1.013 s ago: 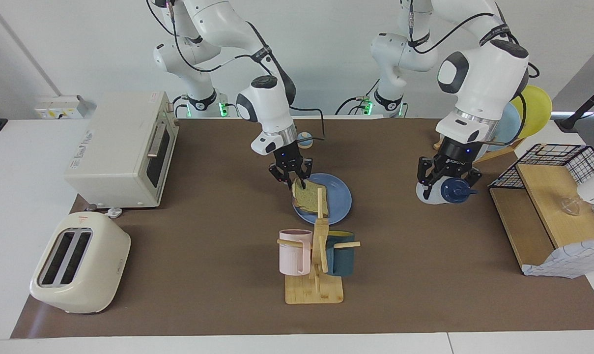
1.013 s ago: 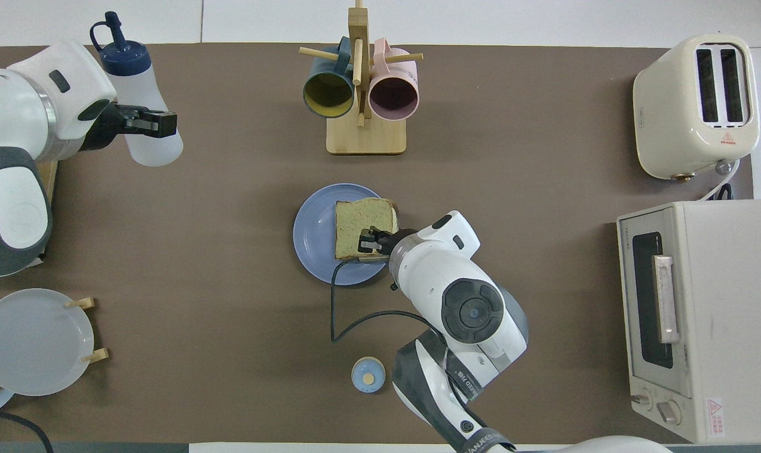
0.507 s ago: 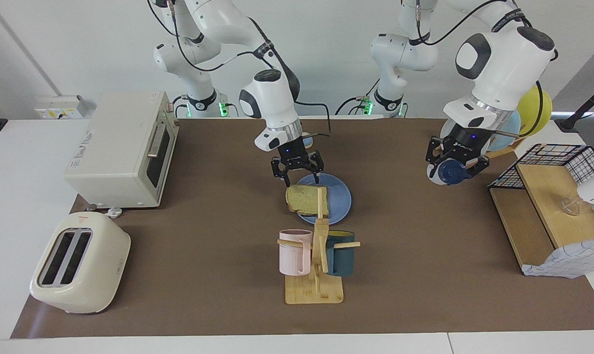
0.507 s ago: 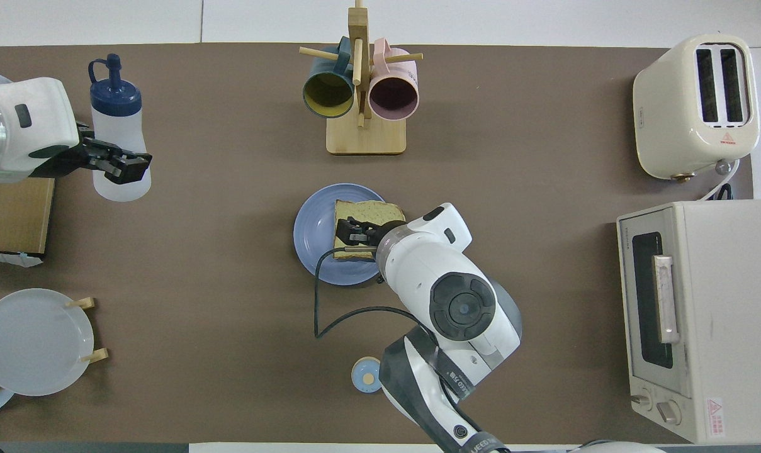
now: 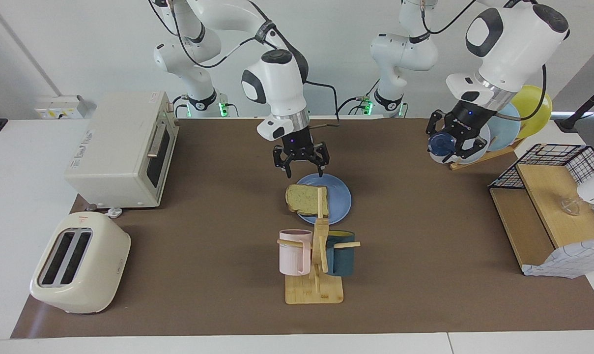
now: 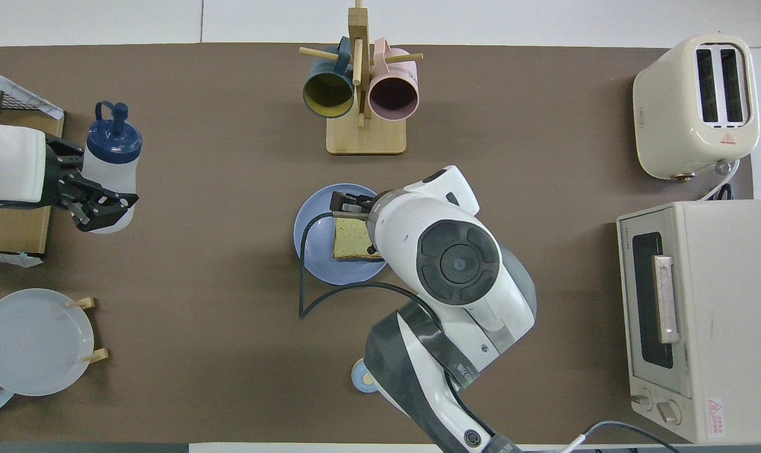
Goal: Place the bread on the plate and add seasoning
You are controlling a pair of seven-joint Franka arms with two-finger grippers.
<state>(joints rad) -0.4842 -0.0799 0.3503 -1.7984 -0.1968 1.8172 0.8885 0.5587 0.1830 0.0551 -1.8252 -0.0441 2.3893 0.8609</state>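
The bread (image 5: 304, 198) lies flat on the blue plate (image 5: 337, 200) in the middle of the table, one edge over the rim toward the right arm's end. My right gripper (image 5: 304, 169) hangs open just above the plate, holding nothing. In the overhead view the right arm covers part of the bread (image 6: 349, 240) and the plate (image 6: 315, 234). My left gripper (image 5: 456, 142) is raised at the left arm's end, shut on the seasoning (image 5: 441, 143), a white bottle with a navy cap. The overhead view shows the seasoning (image 6: 111, 160) in the left gripper (image 6: 103, 211).
A wooden mug stand (image 5: 316, 268) with pink and dark mugs stands farther from the robots than the plate. A toaster (image 5: 78, 263) and a toaster oven (image 5: 125, 147) sit at the right arm's end. A plate rack (image 5: 515, 120), a wooden shelf (image 5: 547, 206) and a small bell (image 6: 361, 379) are also here.
My right gripper opened, let go of the bread and rose; the bread dropped flat onto the plate. My left gripper lifted the seasoning bottle higher.
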